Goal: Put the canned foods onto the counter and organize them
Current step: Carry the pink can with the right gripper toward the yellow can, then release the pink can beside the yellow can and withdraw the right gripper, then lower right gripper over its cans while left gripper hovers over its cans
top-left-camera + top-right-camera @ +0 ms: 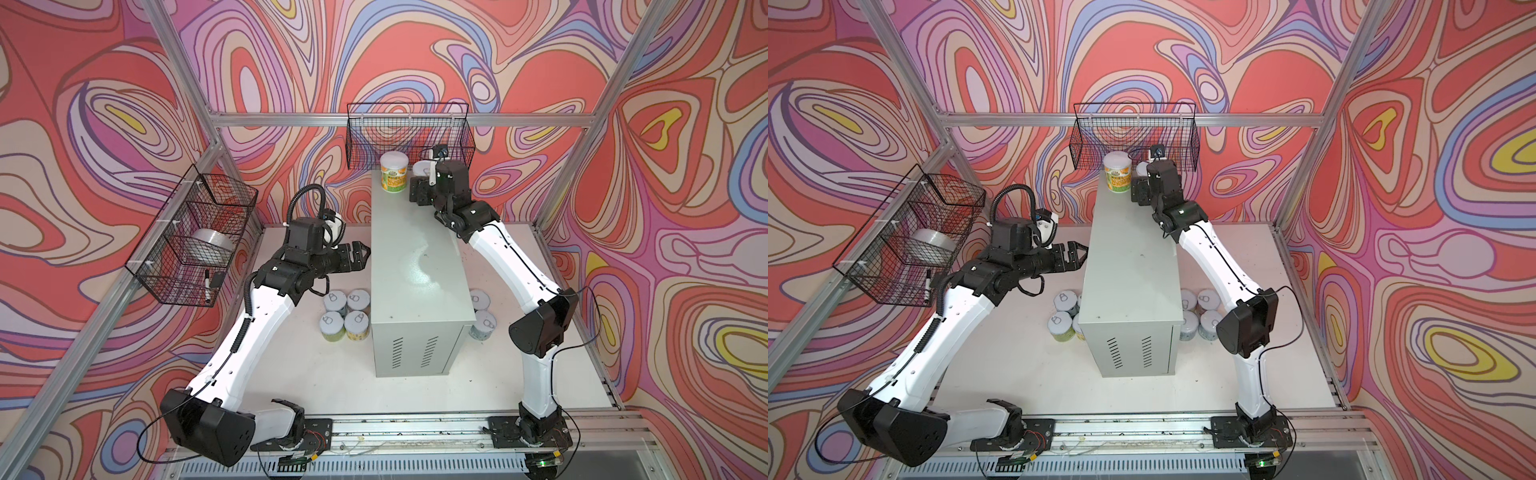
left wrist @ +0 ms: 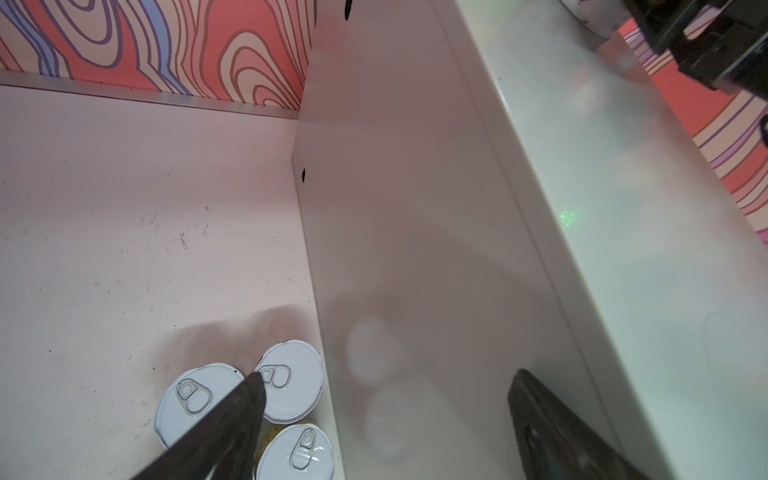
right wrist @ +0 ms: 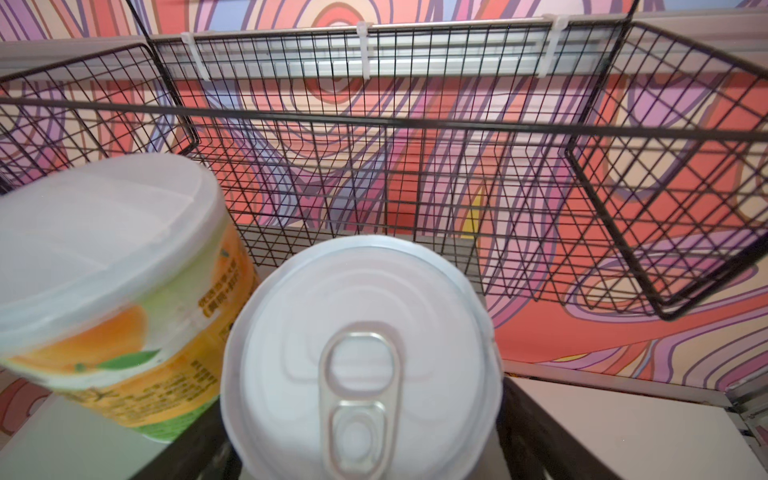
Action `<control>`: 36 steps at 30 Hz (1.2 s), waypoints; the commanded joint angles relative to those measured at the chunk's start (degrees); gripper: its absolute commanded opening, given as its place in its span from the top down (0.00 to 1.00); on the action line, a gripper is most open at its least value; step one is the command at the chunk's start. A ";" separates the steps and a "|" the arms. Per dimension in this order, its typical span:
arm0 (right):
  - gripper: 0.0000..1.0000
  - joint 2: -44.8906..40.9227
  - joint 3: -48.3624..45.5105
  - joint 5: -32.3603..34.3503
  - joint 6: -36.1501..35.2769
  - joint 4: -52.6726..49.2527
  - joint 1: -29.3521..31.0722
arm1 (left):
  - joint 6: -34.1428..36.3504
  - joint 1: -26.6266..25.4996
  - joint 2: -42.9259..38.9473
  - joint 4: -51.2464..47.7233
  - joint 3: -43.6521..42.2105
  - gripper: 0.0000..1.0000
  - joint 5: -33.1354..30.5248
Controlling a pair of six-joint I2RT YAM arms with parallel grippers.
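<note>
**Two robot arms work around a tall grey cabinet point(image 1: 399, 266) that stands on a white table point(image 1: 332, 374).**

The left arm point(image 1: 257, 328) folds low from its base at the near rail. Its elbow swings out wide of the cabinet's left side, its forearm climbs toward the cabinet, and its wrist is bent level. The left tool point(image 1: 365, 252) points at the cabinet's left wall just under the top edge, about halfway along. In the wrist view its fingers point(image 2: 237, 419) are spread wide with nothing between them, released.

The right arm point(image 1: 511, 257) rises upright from the rail to a raised elbow to the right of the cabinet. From there it reaches forward across the cabinet's right edge to its far end. The right tool point(image 1: 420, 187) straddles a pull-tab can point(image 3: 361, 353) that stands on the cabinet top. Its dark fingers sit on either side of the can below the lid, but it cannot be told whether they press it or have let go.

Just beside that can, at the same far end of the cabinet top, stands an orange-and-green can point(image 1: 393, 172) under a translucent plastic cap. On the table against the cabinet's left side, near its front, four more cans point(image 1: 356, 325) are packed in a square. Another four cans point(image 1: 1209, 322) sit beside the cabinet's right side. A black wire basket point(image 1: 409, 133) hangs on the wall behind the cabinet.
</note>
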 commanded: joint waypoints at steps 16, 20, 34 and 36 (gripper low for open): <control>0.07 -35.75 -22.08 6.32 6.55 -12.46 -0.20 | -0.11 0.29 -7.83 -1.07 -9.50 0.03 -2.01; 0.07 -40.68 -27.03 10.02 8.22 -20.62 -0.65 | -0.23 0.19 -10.36 -1.37 -13.88 0.04 -3.33; 0.04 -52.43 -60.83 -1.77 19.38 -29.61 -10.58 | -1.51 -4.46 -14.09 -3.37 -24.57 0.05 -3.85; 0.04 -52.37 -64.96 -3.35 20.59 -27.97 -10.67 | -1.84 -5.68 -14.16 -3.83 -25.55 0.05 -4.62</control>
